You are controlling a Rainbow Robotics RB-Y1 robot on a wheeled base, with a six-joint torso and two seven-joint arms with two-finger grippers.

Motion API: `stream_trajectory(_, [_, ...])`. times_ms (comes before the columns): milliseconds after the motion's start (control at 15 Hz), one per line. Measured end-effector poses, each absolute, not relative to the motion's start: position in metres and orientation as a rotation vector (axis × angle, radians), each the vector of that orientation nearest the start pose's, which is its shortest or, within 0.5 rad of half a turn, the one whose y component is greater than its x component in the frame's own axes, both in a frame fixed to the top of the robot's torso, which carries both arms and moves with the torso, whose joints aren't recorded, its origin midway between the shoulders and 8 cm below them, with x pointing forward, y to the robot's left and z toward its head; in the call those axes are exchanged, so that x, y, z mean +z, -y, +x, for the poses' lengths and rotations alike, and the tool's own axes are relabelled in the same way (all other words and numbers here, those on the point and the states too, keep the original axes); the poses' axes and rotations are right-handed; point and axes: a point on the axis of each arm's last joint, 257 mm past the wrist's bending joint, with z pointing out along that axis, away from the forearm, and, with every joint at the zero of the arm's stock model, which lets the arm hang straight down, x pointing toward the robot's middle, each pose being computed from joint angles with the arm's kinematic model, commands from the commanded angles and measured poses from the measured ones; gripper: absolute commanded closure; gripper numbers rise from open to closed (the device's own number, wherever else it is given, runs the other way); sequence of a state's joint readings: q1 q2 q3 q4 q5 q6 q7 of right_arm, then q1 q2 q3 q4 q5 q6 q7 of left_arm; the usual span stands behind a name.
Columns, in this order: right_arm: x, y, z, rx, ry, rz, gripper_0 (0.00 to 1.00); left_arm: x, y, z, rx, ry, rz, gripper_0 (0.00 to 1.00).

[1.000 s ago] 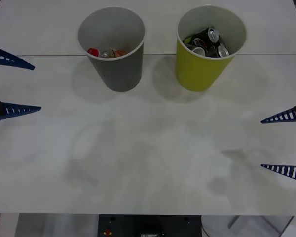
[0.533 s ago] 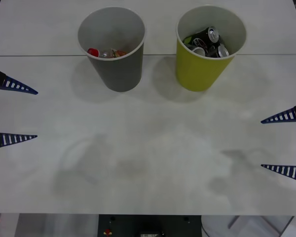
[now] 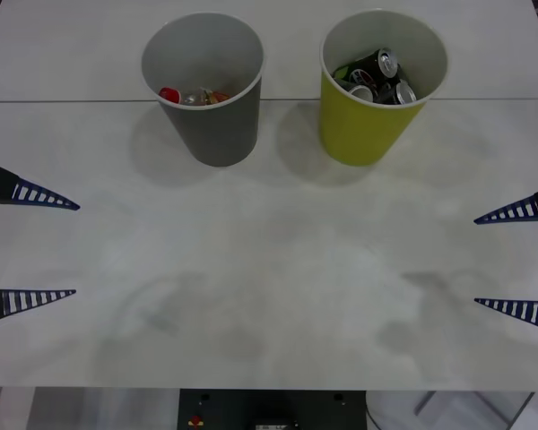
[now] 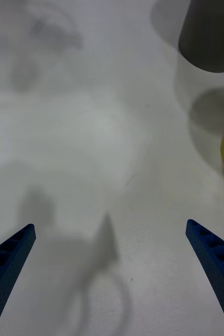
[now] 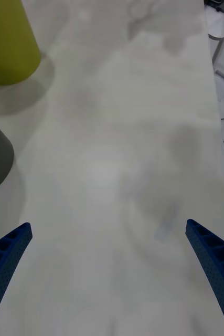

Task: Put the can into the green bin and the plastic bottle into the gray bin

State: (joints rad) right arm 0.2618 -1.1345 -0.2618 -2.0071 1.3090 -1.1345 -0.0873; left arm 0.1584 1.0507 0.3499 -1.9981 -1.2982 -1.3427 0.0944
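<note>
While both grippers hang spread and empty, left gripper (image 3: 31,249) at nine o'clock and right gripper (image 3: 516,260) at three, the bottle (image 3: 194,96) lies in the gray bin (image 3: 211,125) at eleven, cans (image 3: 377,76) in the green bin (image 3: 363,125) at one; nothing appears left to pick.

A bare test-bench setting, likely a lab: a plain white table (image 3: 269,296) (seam running nine to three o'clock) bearing two sorting bins.

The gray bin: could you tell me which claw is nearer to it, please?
Left. The left claw sits open at the table's left edge, nearer the gray bin; the right claw waits open at the far right edge.
</note>
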Motion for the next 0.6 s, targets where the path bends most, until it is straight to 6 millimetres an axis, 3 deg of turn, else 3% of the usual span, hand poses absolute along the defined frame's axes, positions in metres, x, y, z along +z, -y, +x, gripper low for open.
stream_trajectory(600, [-0.167, 0.286, 0.341, 0.209, -1.596, -1.634, 0.00, -0.151, -0.288, 0.325, -0.196, -1.514, 1.814, 0.00])
